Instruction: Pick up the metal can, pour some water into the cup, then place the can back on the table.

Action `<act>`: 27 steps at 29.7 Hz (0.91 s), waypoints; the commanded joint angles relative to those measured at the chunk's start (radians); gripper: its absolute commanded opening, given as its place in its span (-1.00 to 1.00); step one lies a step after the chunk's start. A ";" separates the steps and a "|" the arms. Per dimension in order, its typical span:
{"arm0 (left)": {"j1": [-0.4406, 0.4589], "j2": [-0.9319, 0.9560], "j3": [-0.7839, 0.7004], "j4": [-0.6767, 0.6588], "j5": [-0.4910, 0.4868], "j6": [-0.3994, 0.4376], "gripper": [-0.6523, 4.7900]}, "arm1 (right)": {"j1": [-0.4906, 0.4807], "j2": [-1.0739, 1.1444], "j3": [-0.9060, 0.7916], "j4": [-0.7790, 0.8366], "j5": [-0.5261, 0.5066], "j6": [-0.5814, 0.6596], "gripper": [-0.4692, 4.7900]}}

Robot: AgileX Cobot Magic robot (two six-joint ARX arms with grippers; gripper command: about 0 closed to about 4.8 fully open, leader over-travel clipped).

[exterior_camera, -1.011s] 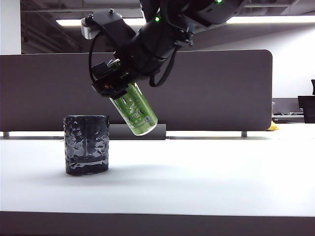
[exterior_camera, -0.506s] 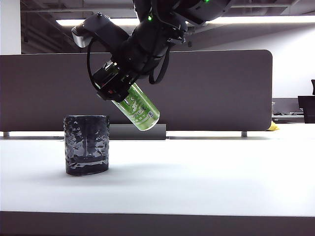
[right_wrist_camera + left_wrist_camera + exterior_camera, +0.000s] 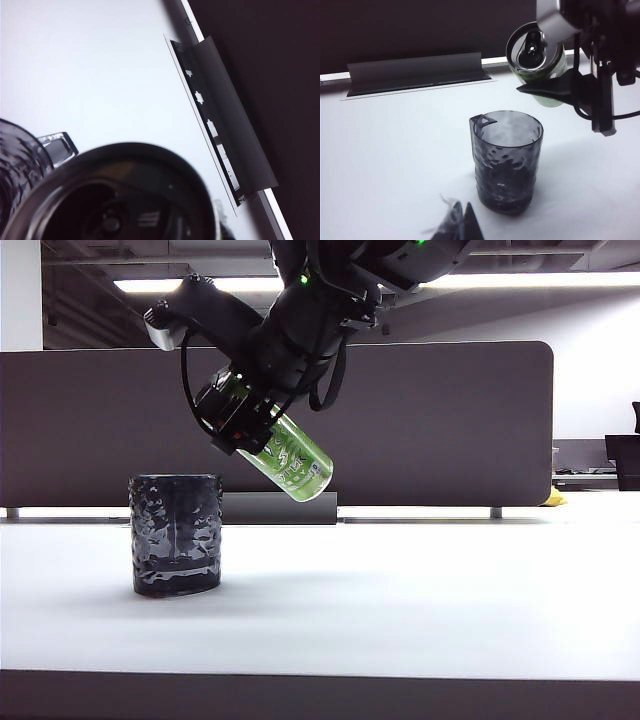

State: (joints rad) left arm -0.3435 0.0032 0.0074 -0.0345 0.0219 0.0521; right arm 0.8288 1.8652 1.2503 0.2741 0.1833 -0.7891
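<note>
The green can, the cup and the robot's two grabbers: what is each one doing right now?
metal can: held in the air, tilted, its opened top leaning toward the cup.
cup: upright on the table, nothing touching it.
right gripper: shut on the can, up beside the cup.
left gripper: low near the cup, holding nothing; shut.

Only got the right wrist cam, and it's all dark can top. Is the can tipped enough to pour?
Observer: No. In the exterior view the right gripper holds the tall bright-green metal can slanted, with its mouth end higher than its base.
Operator: Mouth over the cup?
Observer: Roughly above the right edge of the short dimpled blue-black cup in the exterior view. No water is falling.
Operator: Left arm in the way?
Observer: No. The left wrist view shows the left gripper apart from the cup, on the side away from the can.
</note>
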 commanded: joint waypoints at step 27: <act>0.003 0.001 0.001 0.013 0.001 0.000 -0.78 | 0.051 -0.006 0.008 0.049 0.018 -0.225 0.34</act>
State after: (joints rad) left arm -0.3431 0.0032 0.0074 -0.0341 0.0219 0.0521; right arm 0.8696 1.8652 1.2503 0.2863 0.1959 -0.9916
